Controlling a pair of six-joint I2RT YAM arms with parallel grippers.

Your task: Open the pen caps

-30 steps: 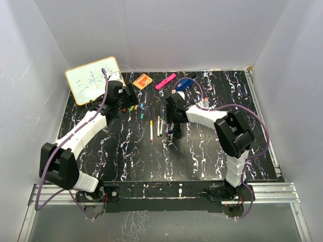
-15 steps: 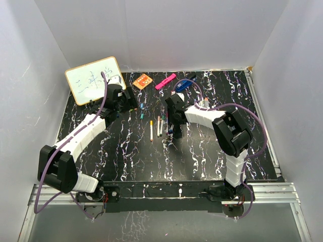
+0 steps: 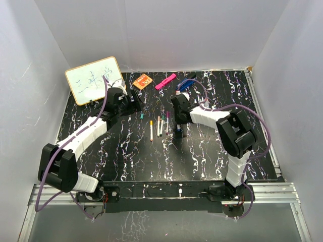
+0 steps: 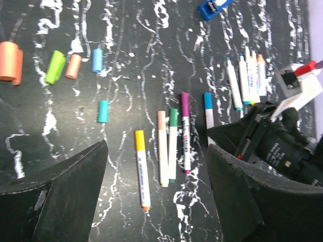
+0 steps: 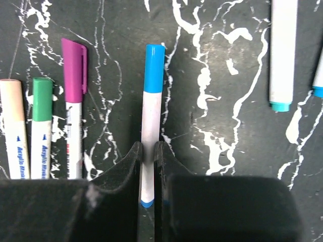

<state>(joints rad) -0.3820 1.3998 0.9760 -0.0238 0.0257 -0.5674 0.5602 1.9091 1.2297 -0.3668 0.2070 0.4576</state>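
Black marble-look tabletop (image 3: pixel 212 156) with white veining, boxed in by plain white walls. A whiteboard (image 3: pixel 93 79) leans at the far left corner.

Right gripper (image 5: pixel 150 150): fingers pinched tight on the white barrel of the blue-capped pen (image 5: pixel 150 126), both pads touching it.
- The pen lies flat, its long axis running straight out from the jaws.
- The blue cap (image 5: pixel 154 68) is on, at the end pointing away from the gripper, well ahead of the fingertips. The tail end sits back between the fingers.
- Left of these jaws lie the purple-capped pen (image 5: pixel 74 85), green-capped pen (image 5: pixel 42 116) and peach-capped pen (image 5: pixel 11 121). All are parallel to the held pen, with caps pointing the same way.
- Ahead and to the right is a white pen with a teal end (image 5: pixel 281 55).

Left gripper (image 4: pixel 156 151): fingers spread wide above the table, nothing held.
- In its wrist view the gap between the jaws frames the yellow-capped pen (image 4: pixel 142 169) plus the peach, green and purple ones, all lengthwise to the jaws with caps away.
- Ahead and left of the jaws lie loose pen caps: teal cap (image 4: pixel 103 111), loose blue cap (image 4: pixel 97 60), peach cap (image 4: pixel 73 66), green cap (image 4: pixel 55 67).
- A bigger orange cap (image 4: pixel 9 61) is furthest left.
- Most of the loose caps lie roughly lengthwise to the jaws; the green one is tilted.
- Ahead and right of the jaws is a row of white pens (image 4: pixel 245 78).
- The blue clip tool (image 4: pixel 214 7) is far ahead.
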